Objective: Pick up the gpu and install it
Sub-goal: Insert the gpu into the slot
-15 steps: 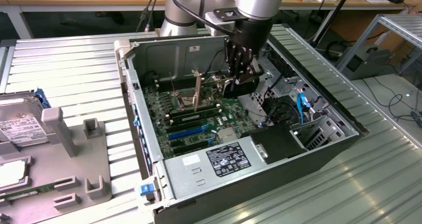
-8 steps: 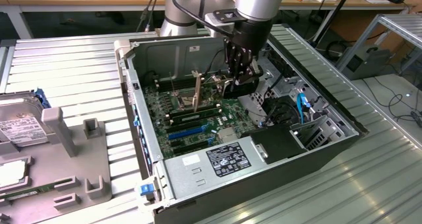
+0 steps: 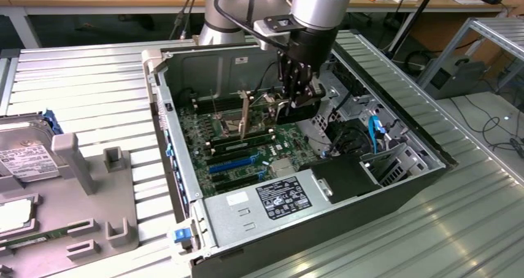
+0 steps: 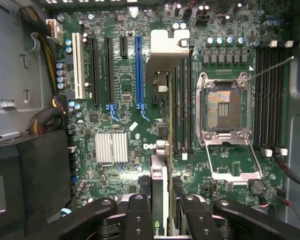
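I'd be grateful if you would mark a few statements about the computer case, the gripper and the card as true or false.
1. The gripper is inside the open computer case, above the motherboard. True.
2. The gripper is empty. False: it is shut on the graphics card, held on edge between its fingers.
3. The blue slot on the motherboard is empty. True.
4. The processor socket is covered by a cooler. False: it is bare, its frame hinged open.
5. A hard drive lies in the tray outside the case, at the exterior view's left. True.
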`<action>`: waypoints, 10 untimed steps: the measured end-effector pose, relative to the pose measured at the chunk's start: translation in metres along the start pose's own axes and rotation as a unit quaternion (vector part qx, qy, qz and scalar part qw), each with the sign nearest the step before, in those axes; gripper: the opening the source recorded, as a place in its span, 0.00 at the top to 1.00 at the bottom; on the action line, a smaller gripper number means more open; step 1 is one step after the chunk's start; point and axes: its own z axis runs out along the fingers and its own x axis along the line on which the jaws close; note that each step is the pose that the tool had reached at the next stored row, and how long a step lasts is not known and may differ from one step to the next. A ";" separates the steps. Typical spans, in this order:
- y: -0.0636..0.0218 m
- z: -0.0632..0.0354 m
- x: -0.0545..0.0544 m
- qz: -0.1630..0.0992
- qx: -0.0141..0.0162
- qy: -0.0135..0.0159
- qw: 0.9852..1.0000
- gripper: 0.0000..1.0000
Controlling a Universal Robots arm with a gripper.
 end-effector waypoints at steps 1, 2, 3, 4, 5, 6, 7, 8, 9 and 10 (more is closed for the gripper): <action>0.0000 0.0006 0.000 0.000 0.000 0.000 1.000 0.73; 0.0001 0.0011 0.000 0.000 0.000 0.000 1.000 0.73; 0.0004 0.0017 0.000 0.000 0.000 0.000 1.000 0.73; 0.0008 0.0022 0.000 0.000 0.000 0.000 1.000 0.73; 0.0031 0.0036 0.000 0.000 0.000 0.000 1.000 0.73; 0.0058 0.0044 0.000 0.000 0.000 0.000 1.000 0.73; 0.0083 0.0051 0.000 0.000 0.000 0.000 1.000 0.73; 0.0100 0.0056 0.000 0.000 0.000 0.000 1.000 0.73; 0.0104 0.0059 0.000 0.000 0.000 0.000 1.000 0.73; 0.0104 0.0060 0.000 0.000 0.000 0.000 1.000 0.73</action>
